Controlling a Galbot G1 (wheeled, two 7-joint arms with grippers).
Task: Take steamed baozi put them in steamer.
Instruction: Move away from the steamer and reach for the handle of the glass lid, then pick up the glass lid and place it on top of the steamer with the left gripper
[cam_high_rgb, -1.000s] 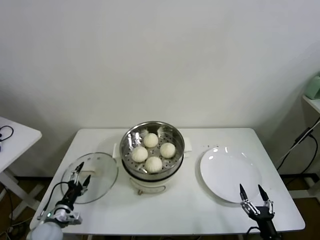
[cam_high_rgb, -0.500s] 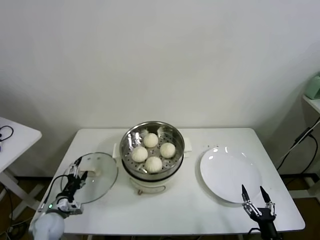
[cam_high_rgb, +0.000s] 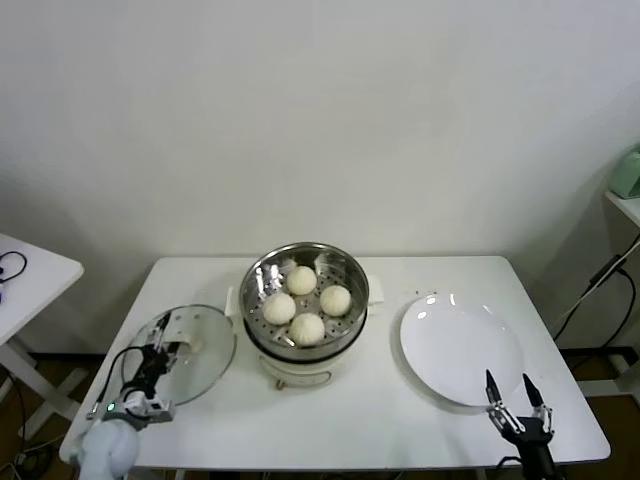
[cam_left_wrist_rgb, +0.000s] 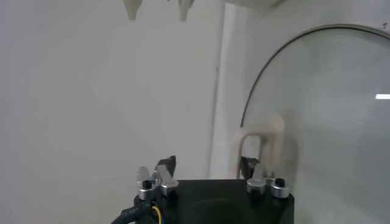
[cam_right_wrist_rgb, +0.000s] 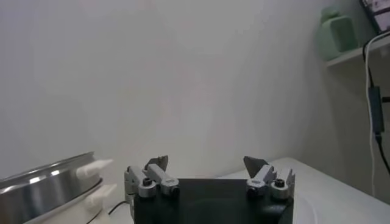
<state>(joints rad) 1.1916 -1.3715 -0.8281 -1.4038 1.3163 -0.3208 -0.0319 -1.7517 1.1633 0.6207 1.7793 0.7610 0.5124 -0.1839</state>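
Observation:
Several cream-white steamed baozi (cam_high_rgb: 306, 304) lie in the shiny steamer basket (cam_high_rgb: 259, 275), which sits on a cream pot base in the middle of the white table (cam_high_rgb: 400, 430). My left gripper (cam_high_rgb: 159, 347) is open and empty, low at the table's front left, at the handle of the glass lid (cam_high_rgb: 205, 362). My right gripper (cam_high_rgb: 516, 391) is open and empty at the front right, just in front of the white plate (cam_high_rgb: 460, 345). The right wrist view shows the steamer's rim (cam_right_wrist_rgb: 42, 176) to one side of its open gripper (cam_right_wrist_rgb: 207, 164).
The round glass lid with a cream handle (cam_left_wrist_rgb: 259, 139) lies flat left of the steamer. The flat white plate on the right holds nothing. A second white table (cam_high_rgb: 25, 280) stands at the far left. A shelf with a green object (cam_high_rgb: 628, 172) and a hanging cable are at the right edge.
Both arms have stayed near the table's front edge. The left gripper has shifted a little by the lid; the right gripper has barely moved in front of the plate. The baozi have not moved.

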